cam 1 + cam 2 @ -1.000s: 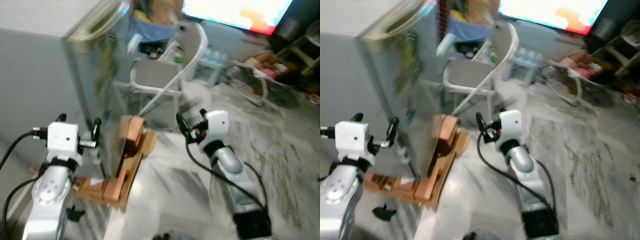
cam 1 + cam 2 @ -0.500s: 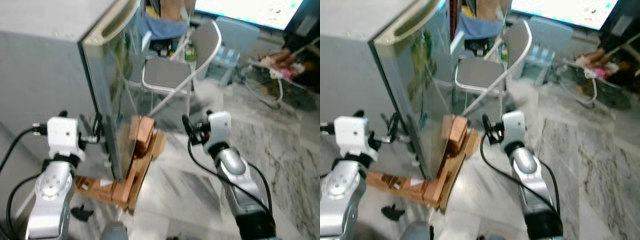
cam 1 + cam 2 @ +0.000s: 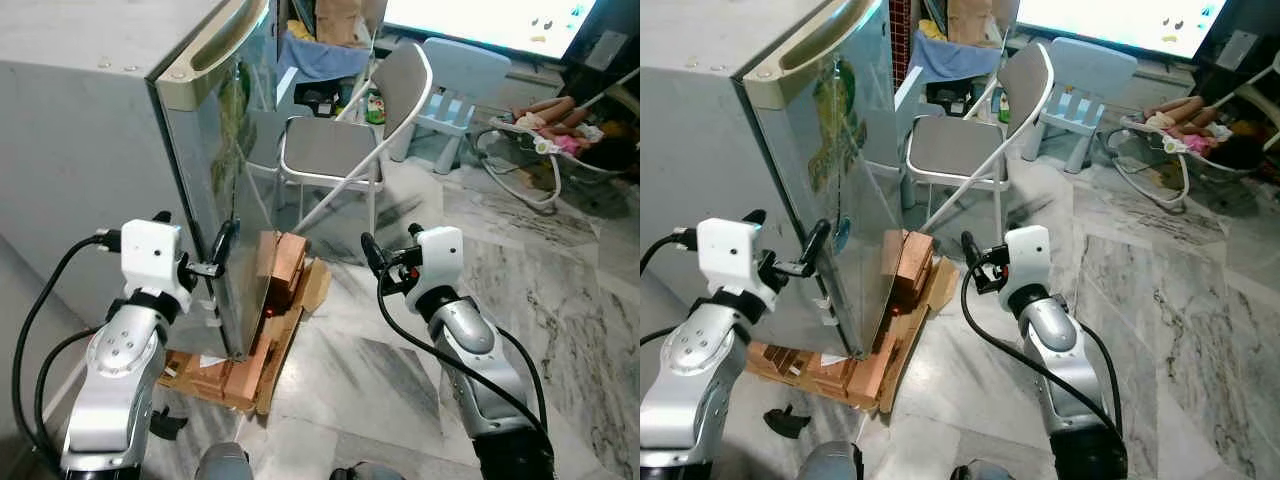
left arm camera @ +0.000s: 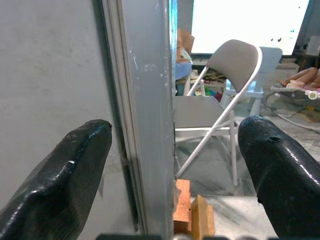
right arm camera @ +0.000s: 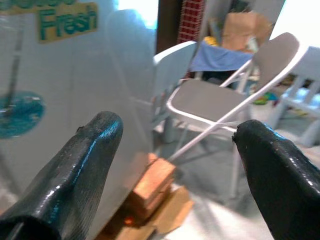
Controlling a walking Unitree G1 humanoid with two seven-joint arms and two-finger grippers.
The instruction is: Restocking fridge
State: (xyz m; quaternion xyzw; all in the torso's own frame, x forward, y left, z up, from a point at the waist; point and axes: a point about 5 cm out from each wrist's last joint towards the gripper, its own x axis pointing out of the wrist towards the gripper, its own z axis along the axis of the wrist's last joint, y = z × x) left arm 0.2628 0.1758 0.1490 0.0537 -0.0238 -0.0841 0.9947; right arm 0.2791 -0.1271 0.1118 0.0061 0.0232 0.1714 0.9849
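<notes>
Grey fridge (image 3: pixel 90 130), door closed, standing on wooden blocks (image 3: pixel 255 340) over marble floor (image 3: pixel 580 290). Left end effector (image 4: pixel 167 165) with fingers apart, straddling the door's front edge (image 4: pixel 150 125). Right end effector (image 5: pixel 170 165) with fingers apart, gripping nothing, held before the mirrored door face. Folding chair (image 3: pixel 340 150) to the right of the fridge.
</notes>
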